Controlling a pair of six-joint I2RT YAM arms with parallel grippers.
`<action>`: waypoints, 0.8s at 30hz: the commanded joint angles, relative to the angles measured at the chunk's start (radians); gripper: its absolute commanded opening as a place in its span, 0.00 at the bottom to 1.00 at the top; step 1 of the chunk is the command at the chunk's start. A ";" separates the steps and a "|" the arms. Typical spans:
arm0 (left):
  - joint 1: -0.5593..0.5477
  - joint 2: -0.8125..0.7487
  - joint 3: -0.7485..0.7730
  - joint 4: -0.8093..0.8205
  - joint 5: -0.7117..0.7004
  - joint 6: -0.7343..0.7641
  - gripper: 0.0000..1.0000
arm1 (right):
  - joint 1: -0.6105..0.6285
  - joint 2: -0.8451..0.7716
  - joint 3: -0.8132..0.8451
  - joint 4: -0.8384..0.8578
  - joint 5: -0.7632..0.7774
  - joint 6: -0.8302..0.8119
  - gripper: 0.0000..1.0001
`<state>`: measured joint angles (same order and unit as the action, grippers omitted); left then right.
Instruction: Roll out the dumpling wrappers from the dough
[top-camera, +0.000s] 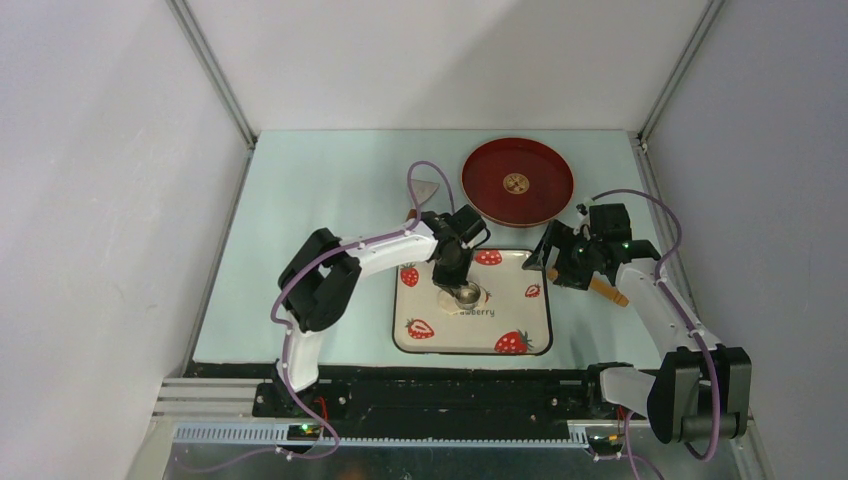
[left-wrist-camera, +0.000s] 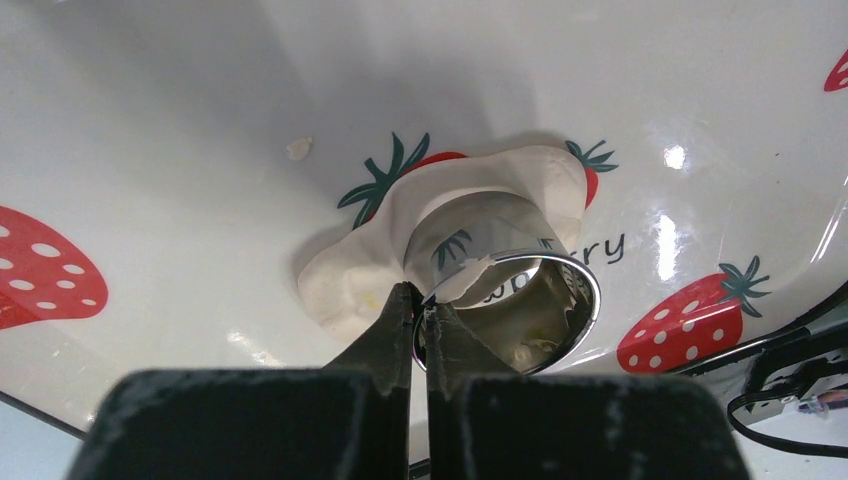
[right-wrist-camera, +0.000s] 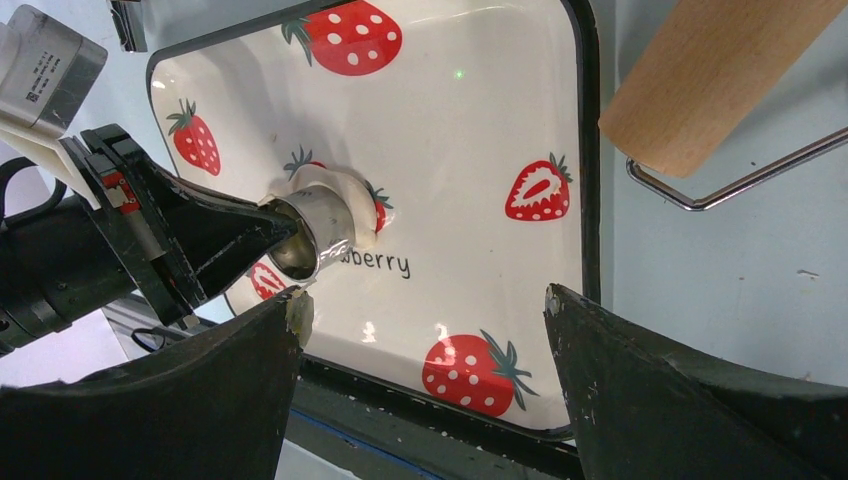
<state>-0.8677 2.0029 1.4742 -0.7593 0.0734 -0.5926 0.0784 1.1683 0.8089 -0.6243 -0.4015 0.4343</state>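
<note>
Dough (left-wrist-camera: 345, 285) lies under the cutter ring (left-wrist-camera: 480, 235), left claw (left-wrist-camera: 422, 305) pinching its rim to stamp; right claw (right-wrist-camera: 420, 300) gapes empty.

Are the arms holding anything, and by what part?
The left end effector pinches the metal ring by its rim; the right end effector is open, empty.

One each — tray (top-camera: 470, 335), plate (top-camera: 490, 175), dough (left-wrist-camera: 350, 285), cutter (left-wrist-camera: 480, 225), rolling pin (right-wrist-camera: 700, 80)
</note>
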 joint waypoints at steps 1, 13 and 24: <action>0.014 -0.041 0.037 0.003 0.011 0.018 0.00 | 0.011 0.005 0.042 -0.005 -0.001 -0.013 0.92; 0.014 -0.059 0.036 0.002 0.015 0.018 0.00 | 0.022 0.013 0.041 -0.007 0.004 -0.015 0.92; 0.011 -0.079 0.023 0.002 0.008 0.016 0.00 | 0.036 0.020 0.042 -0.006 0.012 -0.015 0.92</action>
<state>-0.8608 1.9709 1.4738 -0.7589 0.0849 -0.5922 0.1047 1.1824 0.8101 -0.6285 -0.4004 0.4320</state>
